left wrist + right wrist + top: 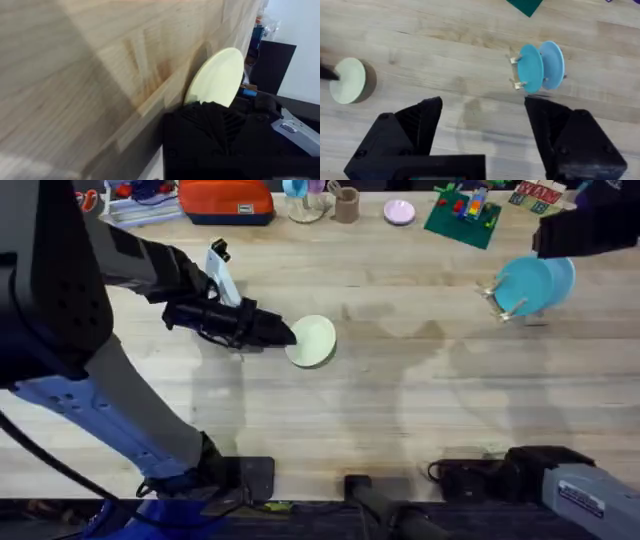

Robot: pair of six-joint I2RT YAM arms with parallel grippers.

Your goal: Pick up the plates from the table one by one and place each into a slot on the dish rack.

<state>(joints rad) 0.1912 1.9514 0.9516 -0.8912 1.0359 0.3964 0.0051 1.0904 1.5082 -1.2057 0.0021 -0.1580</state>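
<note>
The bench (420,410) is carrying everything: a wide span of light wood planks with visible grain.

My left arm is reaching out from the lower left across the bench toward its middle. My left pincer (285,335) is clamping the near edge of the cream-yellow plate (313,341). In the left wrist view the plate (217,80) is standing out past my black fingers with its face tilted up off the wood. Overhead, a shadow is lying under its rim.

The dish rack (505,302) is sitting well apart from that plate, toward the far right of the bench. It is holding two plates upright in adjacent slots: the teal plate (528,285) nearer the middle and the light blue plate (560,275) just behind it. The right wrist view is showing the same pair, teal (530,68) beside light blue (552,60), with pale peg tips projecting at the rack's side.

My right pincer (482,125) is hanging wide open above bare wood, gripping nothing.
</note>
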